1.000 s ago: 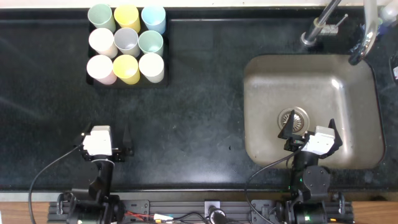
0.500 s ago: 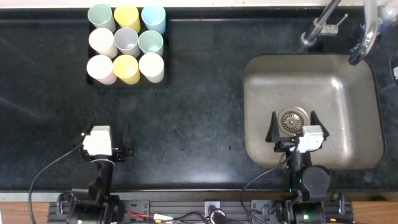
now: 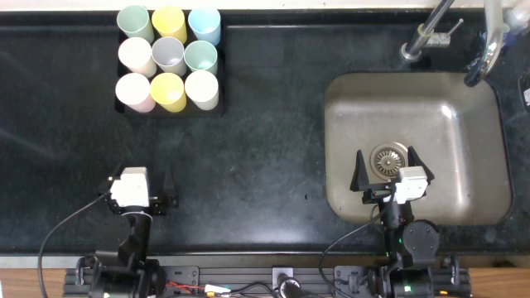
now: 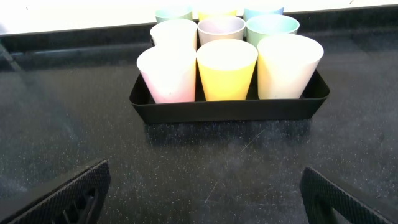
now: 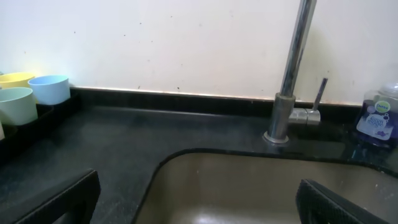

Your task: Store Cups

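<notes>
Several pastel cups stand upright and packed together in a black tray at the back left of the dark counter. The left wrist view faces the same cups in the tray from a short way off. My left gripper hovers over the counter in front of the tray, open and empty. Over the near part of the sink my right gripper stands open with nothing in it, and the blue cup and a green cup in the tray show at the left edge of its wrist view.
A steel sink with a drain takes up the right side. A faucet rises behind it, and a soap bottle stands at the back right. Bare dark counter lies between tray and sink.
My right gripper has turned from a tilted pose to point straight up the picture and shifted slightly left over the sink. The left arm and the cups have not moved.
</notes>
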